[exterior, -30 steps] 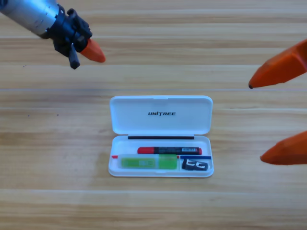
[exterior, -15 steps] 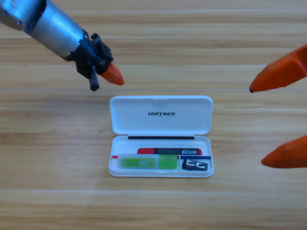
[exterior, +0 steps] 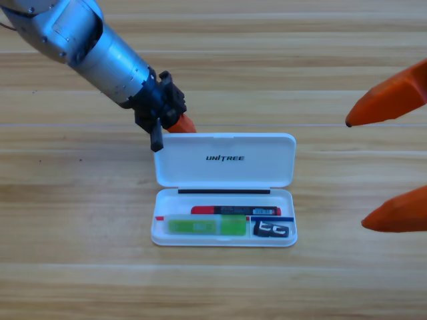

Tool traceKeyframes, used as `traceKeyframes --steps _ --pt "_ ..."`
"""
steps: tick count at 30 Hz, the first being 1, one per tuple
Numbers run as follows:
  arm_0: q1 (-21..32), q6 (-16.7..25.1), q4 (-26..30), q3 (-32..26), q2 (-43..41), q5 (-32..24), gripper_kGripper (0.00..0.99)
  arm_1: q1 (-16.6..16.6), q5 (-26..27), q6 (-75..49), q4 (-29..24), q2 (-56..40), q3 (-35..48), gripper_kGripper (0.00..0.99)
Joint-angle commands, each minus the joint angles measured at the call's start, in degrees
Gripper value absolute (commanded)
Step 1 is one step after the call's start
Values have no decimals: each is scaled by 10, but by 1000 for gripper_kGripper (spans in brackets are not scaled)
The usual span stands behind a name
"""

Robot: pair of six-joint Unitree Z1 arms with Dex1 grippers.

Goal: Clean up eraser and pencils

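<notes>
Right now the white plastic hinged case (exterior: pixel 224 200) lies open in the middle of the wooden table (exterior: pixel 67 220), its lid folded back toward the arms and its tray nearest the viewer. Inside the tray, the black pen with red cap and label (exterior: pixel 235 210) lies lengthwise along the hinge side. Just in front of it, the translucent bright-green bar (exterior: pixel 205 226) fills the tray's left part, and the small black rectangular eraser with white marks (exterior: pixel 271 229) sits in the tray's right corner, just beside the green bar's end.

The left gripper (exterior: pixel 180 125) hangs at the lid's far left corner, its orange tip at the lid's edge; whether it touches the lid, and how its pincer stands, I cannot tell. The right gripper (exterior: pixel 388 160) waits well to the right of the case, cut off by the picture's edge, its two orange jaws spread wide and holding nothing.
</notes>
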Motion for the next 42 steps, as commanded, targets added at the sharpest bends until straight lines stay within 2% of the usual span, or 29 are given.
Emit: traceKeyframes --steps 1,16,42 --pt "-23 -1 24 13 -4 5 0 -16 0 -1 -8 0 17 902" --pt "-44 15 51 68 -79 8 0 -16 0 -1 -8 21 13 902" --pt "-78 19 -59 190 -70 28 0 -16 7 0 -8 30 11 902"
